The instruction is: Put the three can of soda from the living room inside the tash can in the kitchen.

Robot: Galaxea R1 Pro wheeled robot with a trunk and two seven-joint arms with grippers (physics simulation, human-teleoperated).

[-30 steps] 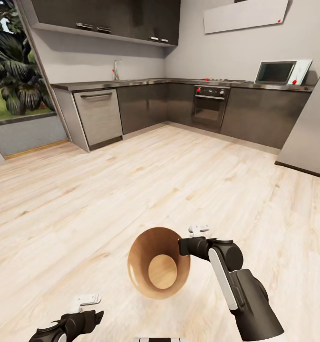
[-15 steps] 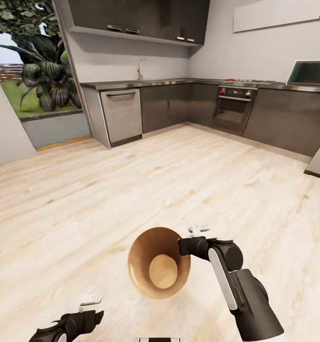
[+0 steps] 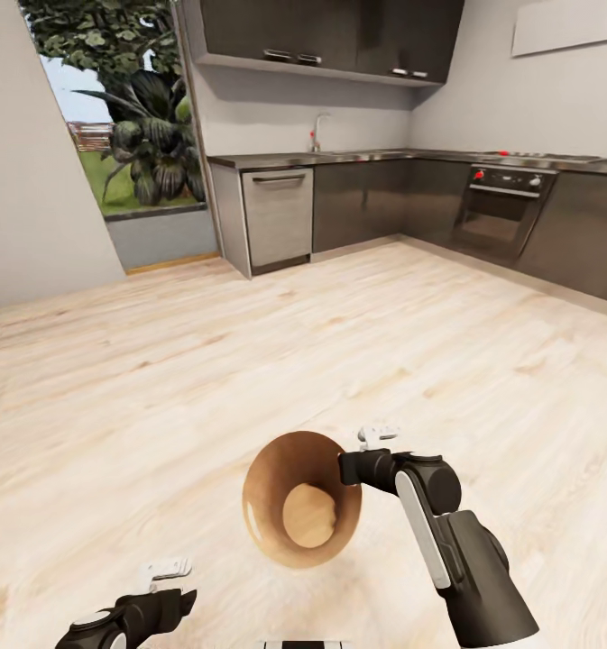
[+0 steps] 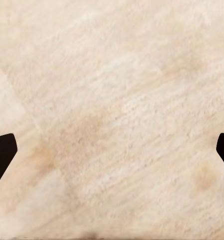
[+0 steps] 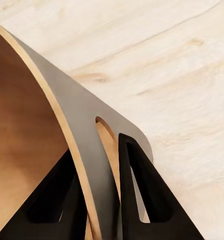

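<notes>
Tash can point(image 3: 301, 510) wall pinched by right gripper point(image 5: 104, 200), base hidden

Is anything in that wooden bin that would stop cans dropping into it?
Nothing visible. The trash can looks empty down to its smooth brown bottom, its mouth is uncovered, and the right gripper pinches only its wall.

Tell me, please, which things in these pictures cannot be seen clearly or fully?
- Trash can outer base: head view, hidden by its own wall.
- Right gripper fingertips: head view, hidden by the bin's rim; the right wrist view shows them pinching the wall.
- Oven: head view, knob markings too small.
</notes>
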